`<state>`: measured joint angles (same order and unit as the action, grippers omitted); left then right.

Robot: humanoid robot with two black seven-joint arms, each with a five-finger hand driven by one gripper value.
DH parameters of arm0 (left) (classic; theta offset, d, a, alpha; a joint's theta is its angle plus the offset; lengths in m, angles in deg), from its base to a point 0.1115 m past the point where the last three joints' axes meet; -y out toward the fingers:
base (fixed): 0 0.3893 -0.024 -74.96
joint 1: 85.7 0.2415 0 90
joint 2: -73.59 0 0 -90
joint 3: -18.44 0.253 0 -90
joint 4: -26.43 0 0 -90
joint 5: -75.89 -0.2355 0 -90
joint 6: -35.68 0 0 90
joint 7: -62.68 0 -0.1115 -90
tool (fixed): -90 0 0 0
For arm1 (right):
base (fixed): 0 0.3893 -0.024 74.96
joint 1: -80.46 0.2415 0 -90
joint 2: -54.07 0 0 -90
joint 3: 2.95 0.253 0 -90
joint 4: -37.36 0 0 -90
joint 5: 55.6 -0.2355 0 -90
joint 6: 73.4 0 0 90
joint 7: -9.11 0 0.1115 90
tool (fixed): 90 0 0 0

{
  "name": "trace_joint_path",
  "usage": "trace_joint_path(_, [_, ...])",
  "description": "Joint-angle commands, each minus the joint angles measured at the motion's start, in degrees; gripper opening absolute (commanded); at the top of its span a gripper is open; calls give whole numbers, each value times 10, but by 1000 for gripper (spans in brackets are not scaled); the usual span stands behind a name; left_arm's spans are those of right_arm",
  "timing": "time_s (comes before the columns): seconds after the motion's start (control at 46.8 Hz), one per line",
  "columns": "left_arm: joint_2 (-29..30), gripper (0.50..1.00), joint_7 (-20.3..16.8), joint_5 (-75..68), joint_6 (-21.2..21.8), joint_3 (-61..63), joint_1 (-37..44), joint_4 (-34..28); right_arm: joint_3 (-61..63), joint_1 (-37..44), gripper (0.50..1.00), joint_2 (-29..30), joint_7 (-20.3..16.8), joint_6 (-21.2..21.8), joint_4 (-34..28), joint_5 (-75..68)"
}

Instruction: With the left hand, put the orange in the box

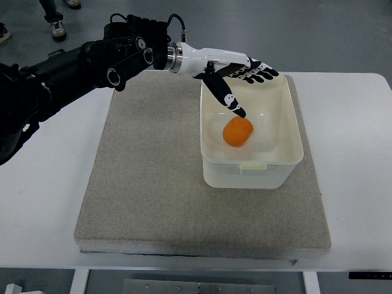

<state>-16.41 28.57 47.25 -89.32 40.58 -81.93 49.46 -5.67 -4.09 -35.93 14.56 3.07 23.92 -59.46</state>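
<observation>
The orange (237,132) lies on the floor of the white plastic box (251,174), in its middle. My left hand (242,82) hovers over the box's far side, above the orange and apart from it. Its fingers (260,72) are stretched out flat and the thumb (228,98) points down toward the fruit; it holds nothing. The black left arm (92,64) comes in from the upper left edge. The right arm does not show.
The box stands on the right half of a grey felt mat (153,177) that covers most of the white table (43,202). People's shoes (58,27) show on the floor at the far upper left.
</observation>
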Motion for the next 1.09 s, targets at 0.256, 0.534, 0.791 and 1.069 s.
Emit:
trace_joint_path(0.256, [0, 988, -1, 1, 0, -2, -3, 0, 0, 0, 944, 0, 1, 0, 0, 0])
trace_joint_path(0.534, [0, 988, 0, 2, 7, -87, -9, -21, 0, 0, 944, 0, 0, 0, 0, 0])
trace_joint_path(0.791, [0, 988, 0, 14, 75, -145, -1, -146, 0, 0, 944, 0, 0, 0, 0, 0])
trace_joint_path(1.069, [0, 984, 3, 65, 213, -177, 1, -233, 0, 0, 944, 0, 0, 0, 0, 0])
